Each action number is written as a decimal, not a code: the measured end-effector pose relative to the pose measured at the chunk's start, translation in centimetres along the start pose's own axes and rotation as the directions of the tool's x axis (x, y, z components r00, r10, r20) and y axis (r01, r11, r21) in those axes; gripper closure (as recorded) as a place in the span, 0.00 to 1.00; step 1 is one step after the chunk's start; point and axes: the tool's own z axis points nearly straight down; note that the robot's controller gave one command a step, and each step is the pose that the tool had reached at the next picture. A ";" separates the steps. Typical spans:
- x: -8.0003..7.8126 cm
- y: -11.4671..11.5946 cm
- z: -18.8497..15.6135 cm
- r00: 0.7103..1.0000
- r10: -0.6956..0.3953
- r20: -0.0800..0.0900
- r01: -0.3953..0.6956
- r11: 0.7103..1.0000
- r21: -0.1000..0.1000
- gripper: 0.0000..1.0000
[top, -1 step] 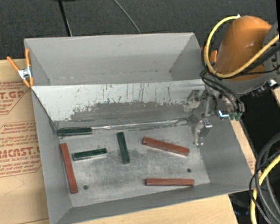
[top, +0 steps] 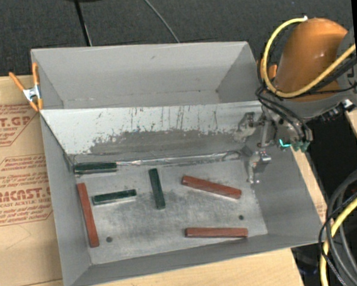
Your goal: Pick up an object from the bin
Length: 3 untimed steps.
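Note:
My gripper [top: 257,162] hangs over the right side of the bin, close to the right wall and above the floor. The nearest thing is a reddish-brown bar [top: 211,187], lying tilted on the floor just left of the gripper and apart from it. A second reddish-brown bar [top: 216,232] lies flat near the front wall, below and left of the gripper. Nothing shows in the gripper's grasp.
A dark green bar [top: 156,188] lies lengthwise mid-bin, with another dark green bar [top: 114,196] to its left. A third green bar [top: 95,168] rests along the back left edge. A reddish-brown bar [top: 88,214] lies along the left wall.

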 end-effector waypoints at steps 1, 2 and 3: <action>-0.4 0.0 4.5 1.000 0.016 0.008 -0.016 1.000 0.001 0.00; -0.6 1.1 13.6 0.997 0.075 0.015 -0.075 0.997 -0.001 1.00; -0.6 1.1 13.6 0.997 0.075 0.015 -0.075 0.997 -0.001 1.00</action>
